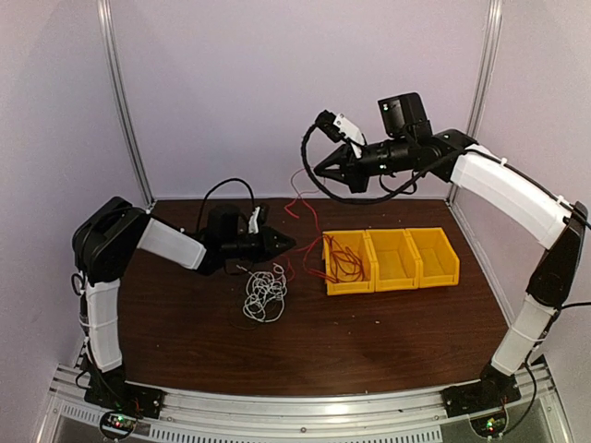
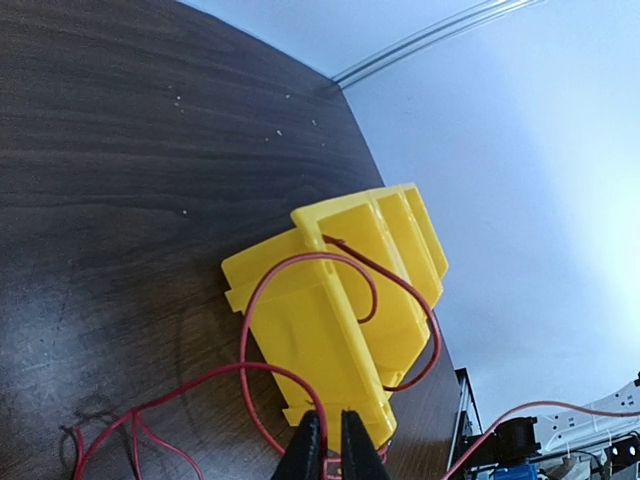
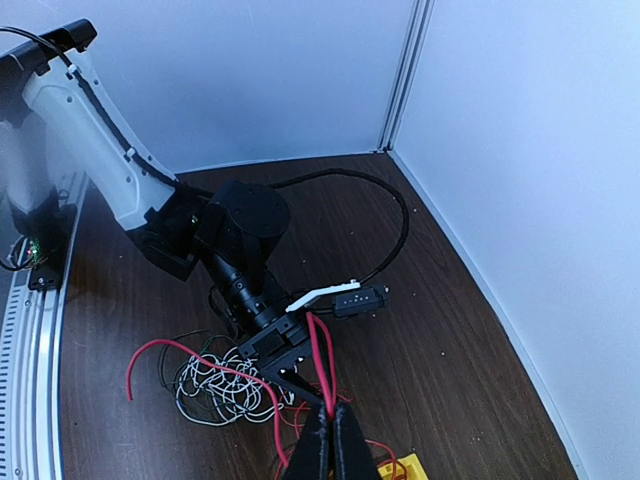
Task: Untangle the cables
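Your right gripper (image 1: 317,170) is raised in the upper middle of the top view, pointing toward the left of the frame. In its wrist view the fingers are pressed together on the red cable (image 3: 322,355), which comes out between them and runs up the frame to your left gripper (image 1: 292,242). That one sits low over the wooden table (image 1: 369,323), left of centre, pointing toward the row of three joined yellow bins (image 1: 434,257). In your left wrist view its fingers (image 2: 305,445) are drawn close, with only a thin slit between them. The red cable reaches that slit, but you cannot tell whether it is pinched. From there the red cable curves up over the near wall of the closest bin and loops inside it. More of it lies in loose loops on the table at the lower left of that frame. The white cable (image 1: 265,293) lies in a loose clump on the table just below your left gripper in the top view. The black cable is too thin to pick out with certainty.
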Controlling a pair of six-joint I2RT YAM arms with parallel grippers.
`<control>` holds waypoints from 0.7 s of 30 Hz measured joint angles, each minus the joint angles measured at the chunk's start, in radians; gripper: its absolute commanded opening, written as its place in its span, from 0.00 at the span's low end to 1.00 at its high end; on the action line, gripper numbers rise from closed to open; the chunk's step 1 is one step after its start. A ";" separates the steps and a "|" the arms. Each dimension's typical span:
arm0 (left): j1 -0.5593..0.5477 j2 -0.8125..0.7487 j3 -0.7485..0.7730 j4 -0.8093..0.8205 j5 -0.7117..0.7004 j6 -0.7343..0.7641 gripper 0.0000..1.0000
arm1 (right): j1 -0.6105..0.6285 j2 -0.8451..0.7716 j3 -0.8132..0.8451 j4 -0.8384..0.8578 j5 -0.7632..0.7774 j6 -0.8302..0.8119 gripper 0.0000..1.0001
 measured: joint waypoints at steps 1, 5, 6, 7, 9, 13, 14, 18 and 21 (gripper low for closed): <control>0.000 0.001 0.000 0.006 0.005 -0.006 0.00 | 0.000 0.000 -0.003 0.001 0.002 0.000 0.00; 0.000 0.010 0.030 0.023 0.029 -0.019 0.00 | 0.000 -0.002 -0.017 0.005 0.020 -0.003 0.00; 0.000 0.010 0.042 0.028 0.032 -0.022 0.00 | 0.000 -0.006 -0.022 0.006 0.029 -0.004 0.00; 0.000 0.009 0.049 0.031 0.033 -0.024 0.00 | 0.000 -0.010 -0.027 0.006 0.037 -0.005 0.00; 0.000 0.004 0.070 0.038 0.034 -0.027 0.00 | -0.002 -0.022 -0.037 0.008 0.054 -0.006 0.00; -0.002 -0.049 0.112 0.023 0.050 -0.030 0.00 | -0.026 -0.057 -0.063 0.024 0.078 -0.002 0.00; -0.004 -0.073 0.132 0.012 0.053 -0.023 0.00 | -0.039 -0.065 -0.069 0.032 0.083 0.000 0.00; -0.023 -0.179 0.248 -0.059 0.049 0.055 0.00 | -0.084 -0.089 -0.082 0.063 0.105 0.018 0.00; -0.049 -0.249 0.370 -0.120 0.046 0.140 0.00 | -0.110 -0.097 -0.085 0.076 0.113 0.031 0.00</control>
